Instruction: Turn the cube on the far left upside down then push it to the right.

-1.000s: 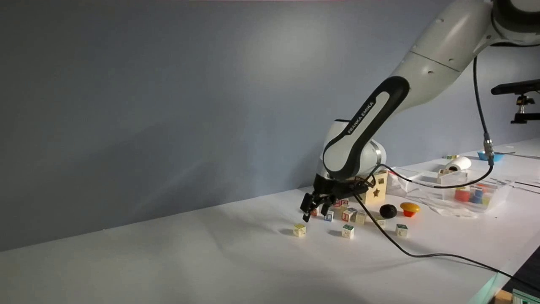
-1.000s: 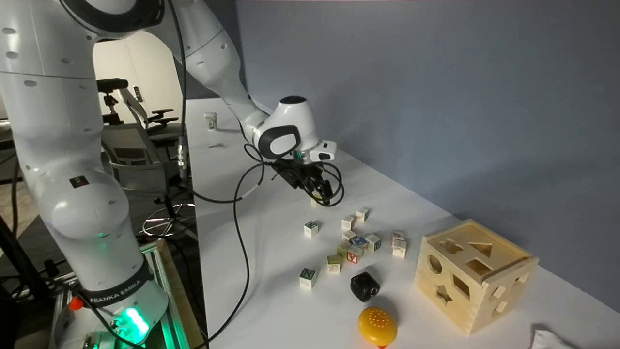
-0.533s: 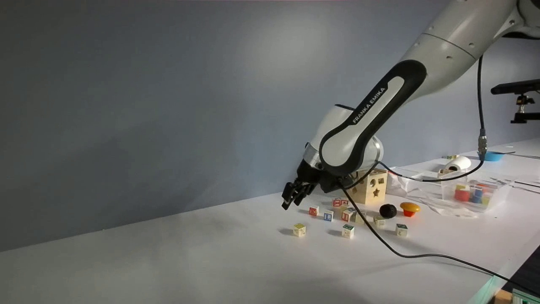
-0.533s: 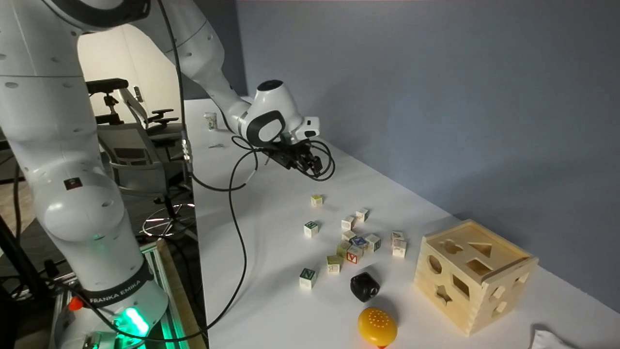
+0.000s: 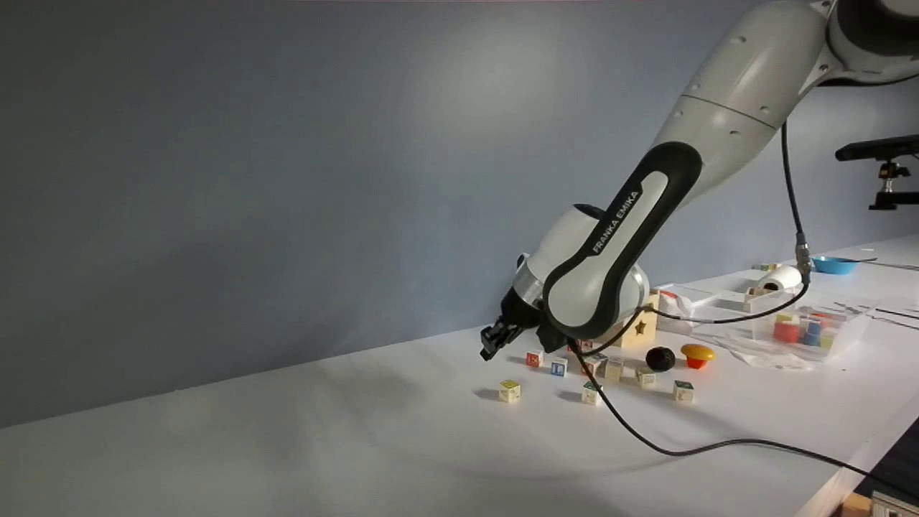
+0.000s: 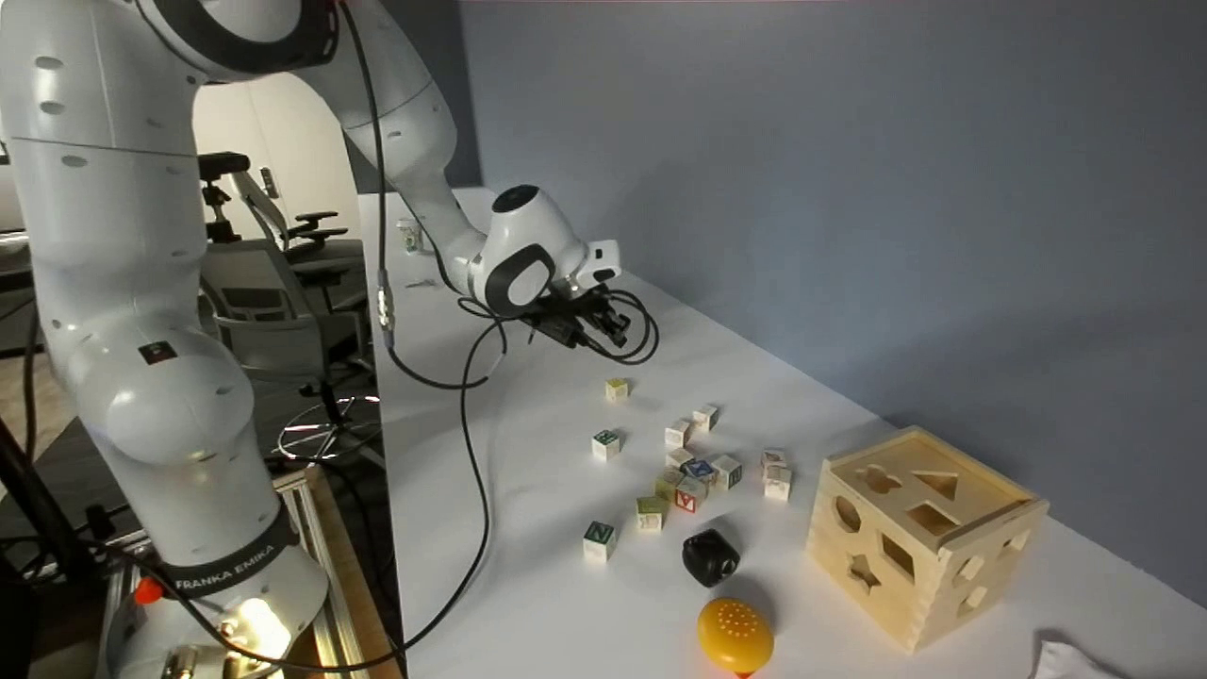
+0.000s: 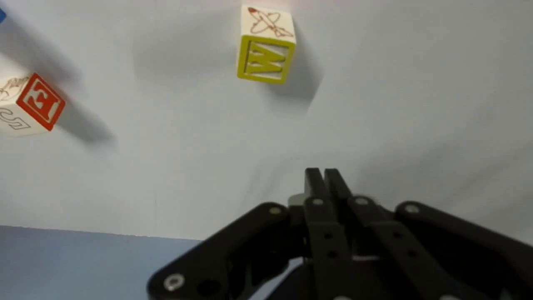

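Note:
The cube on the far left (image 5: 510,391) is a small cream block resting on the table, with a yellow-framed top. In the wrist view its yellow face with a W (image 7: 266,60) and a cream side with a brown drawing show near the top. It stands apart from the other blocks in both exterior views. My gripper (image 7: 322,170) hangs above the table on the wall side of the cube, clear of it. The two fingertips lie almost together, a thin slit between them, and nothing is held.
A red-edged block (image 7: 39,104) lies at the wrist view's left. Several letter blocks (image 6: 690,495), a black piece (image 6: 710,557), a yellow-topped piece (image 6: 735,634) and a wooden box (image 6: 919,538) stand farther along. The wall (image 5: 251,215) rises behind the gripper; a loose cable (image 6: 479,471) hangs across the table.
The gripper has lifted off from beside the cube and moved back toward the wall, then dipped slightly. Its fingers, apart a second ago, have come together. The cube has not moved in the last half second.

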You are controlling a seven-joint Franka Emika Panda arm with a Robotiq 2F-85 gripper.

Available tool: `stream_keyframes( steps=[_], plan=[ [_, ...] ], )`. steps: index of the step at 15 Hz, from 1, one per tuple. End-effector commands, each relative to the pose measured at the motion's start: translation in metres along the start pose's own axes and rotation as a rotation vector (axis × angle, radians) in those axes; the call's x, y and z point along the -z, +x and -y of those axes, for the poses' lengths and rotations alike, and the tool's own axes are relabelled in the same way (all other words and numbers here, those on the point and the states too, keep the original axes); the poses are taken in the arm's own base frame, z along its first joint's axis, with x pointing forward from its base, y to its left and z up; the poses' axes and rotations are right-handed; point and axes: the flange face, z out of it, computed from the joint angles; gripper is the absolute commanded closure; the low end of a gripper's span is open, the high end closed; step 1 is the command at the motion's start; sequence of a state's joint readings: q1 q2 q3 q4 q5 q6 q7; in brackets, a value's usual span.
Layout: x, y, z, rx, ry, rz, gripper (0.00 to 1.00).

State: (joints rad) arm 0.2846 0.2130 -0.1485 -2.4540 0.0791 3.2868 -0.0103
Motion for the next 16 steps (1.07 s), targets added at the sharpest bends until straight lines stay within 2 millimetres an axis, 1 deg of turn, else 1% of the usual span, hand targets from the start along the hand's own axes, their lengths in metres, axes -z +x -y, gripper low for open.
stream_keyframes(
  steps=[1, 4, 10, 12, 16],
  plan=[
    [-0.02, -0.006, -0.004, 0.025, -0.045, -0.003, 1.0],
    [-0.031, -0.012, -0.004, 0.047, -0.08, 0.023, 1.0],
    [-0.038, -0.017, 0.016, 0.083, -0.077, 0.037, 1.0],
    [-0.041, -0.02, 0.016, 0.103, -0.093, 0.045, 1.0],
    [-0.043, -0.023, 0.009, 0.136, -0.148, 0.065, 1.0]
  ],
)
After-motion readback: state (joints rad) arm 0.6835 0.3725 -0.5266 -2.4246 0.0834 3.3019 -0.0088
